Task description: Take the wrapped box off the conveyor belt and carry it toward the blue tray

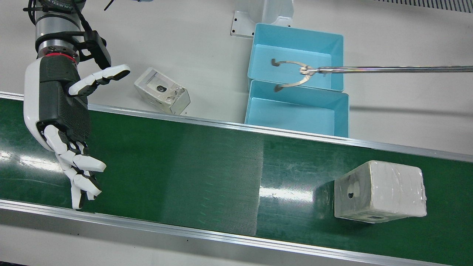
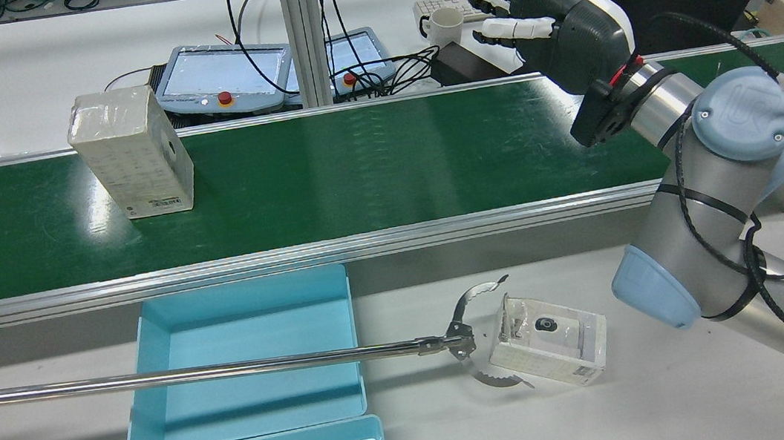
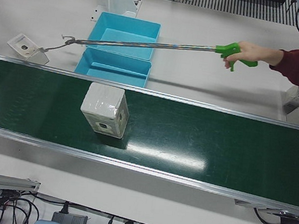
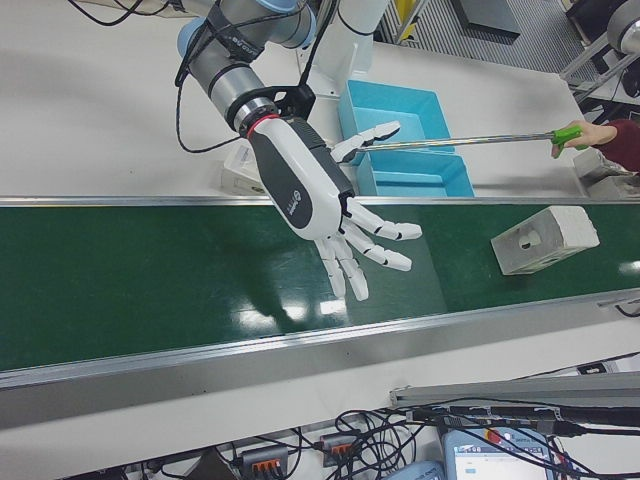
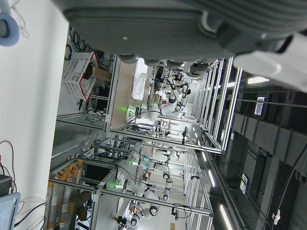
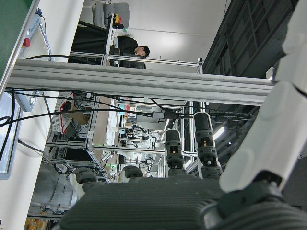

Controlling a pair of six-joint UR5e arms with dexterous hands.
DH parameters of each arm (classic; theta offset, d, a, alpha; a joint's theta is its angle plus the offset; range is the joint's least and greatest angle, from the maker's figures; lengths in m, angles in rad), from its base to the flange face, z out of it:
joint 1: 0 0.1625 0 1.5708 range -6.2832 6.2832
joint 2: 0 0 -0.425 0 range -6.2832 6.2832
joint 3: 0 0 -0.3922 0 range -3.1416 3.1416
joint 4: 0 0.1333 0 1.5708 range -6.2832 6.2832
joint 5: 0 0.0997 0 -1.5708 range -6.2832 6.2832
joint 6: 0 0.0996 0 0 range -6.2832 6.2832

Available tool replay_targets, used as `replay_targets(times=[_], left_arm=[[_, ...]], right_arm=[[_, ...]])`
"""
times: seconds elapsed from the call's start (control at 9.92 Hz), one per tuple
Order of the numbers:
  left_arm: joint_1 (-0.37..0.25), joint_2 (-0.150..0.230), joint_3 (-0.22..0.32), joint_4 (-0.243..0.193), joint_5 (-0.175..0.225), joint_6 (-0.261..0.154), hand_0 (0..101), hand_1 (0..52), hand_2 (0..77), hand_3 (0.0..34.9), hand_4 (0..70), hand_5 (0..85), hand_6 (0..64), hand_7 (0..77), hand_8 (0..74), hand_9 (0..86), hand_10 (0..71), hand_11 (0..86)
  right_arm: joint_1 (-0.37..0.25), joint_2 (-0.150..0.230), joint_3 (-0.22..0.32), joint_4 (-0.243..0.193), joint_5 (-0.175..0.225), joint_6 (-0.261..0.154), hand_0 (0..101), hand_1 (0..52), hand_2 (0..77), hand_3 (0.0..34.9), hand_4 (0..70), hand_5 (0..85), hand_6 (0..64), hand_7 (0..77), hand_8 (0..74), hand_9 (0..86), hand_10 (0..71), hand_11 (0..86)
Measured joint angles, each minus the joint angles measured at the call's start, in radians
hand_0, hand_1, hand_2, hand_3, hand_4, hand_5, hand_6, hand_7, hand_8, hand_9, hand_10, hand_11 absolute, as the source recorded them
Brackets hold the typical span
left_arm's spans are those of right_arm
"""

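1. The right hand hovers over the conveyor belt with its fingers spread apart and nothing in its grasp; in the rear view it hangs above the belt's far edge, palm turned toward the length of the belt.
2. The left hand appears only through its own camera, which shows the underside of its palm and distant background; whether it is released or clenched I cannot tell.
3. By my reading, the step in hand is the approach: no grasp has been made, and the pick-up is not yet begun.
4. The wrapped box rests on the belt well apart from the right hand, at the opposite end of the visible stretch, sitting between the belt's two rails.
5. The next move likely calls for closing that gap, either by reaching along the belt or waiting for the box to come, then wrapping the fingers around its sides.
6. Beyond the belt, on the white surface, stand the blue trays, and a person's long reacher tool stretches above them toward a small clear box.
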Motion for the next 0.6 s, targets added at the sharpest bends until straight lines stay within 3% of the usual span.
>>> replay_targets(times=[0.3, 0.6], left_arm=[[0.000, 0.000, 0.000, 0.000, 0.000, 0.000, 0, 0.0, 1.1, 0.0, 0.0, 0.5, 0.0, 0.5, 0.5, 0.0, 0.0, 0.0], [0.000, 0.000, 0.000, 0.000, 0.000, 0.000, 0, 0.0, 0.5, 0.0, 0.0, 0.5, 0.0, 0.5, 0.5, 0.5, 0.0, 0.0]], right_arm=[[0.004, -0.002, 0.021, -0.007, -0.001, 0.001, 39, 6.0, 12.0, 30.3, 17.5, 22.4, 0.0, 16.9, 0.0, 1.6, 2.2, 2.7], [-0.006, -0.003, 0.009, -0.008, -0.001, 0.000, 39, 7.6, 12.0, 30.1, 13.1, 20.7, 0.0, 15.3, 0.0, 1.6, 1.1, 2.2]])
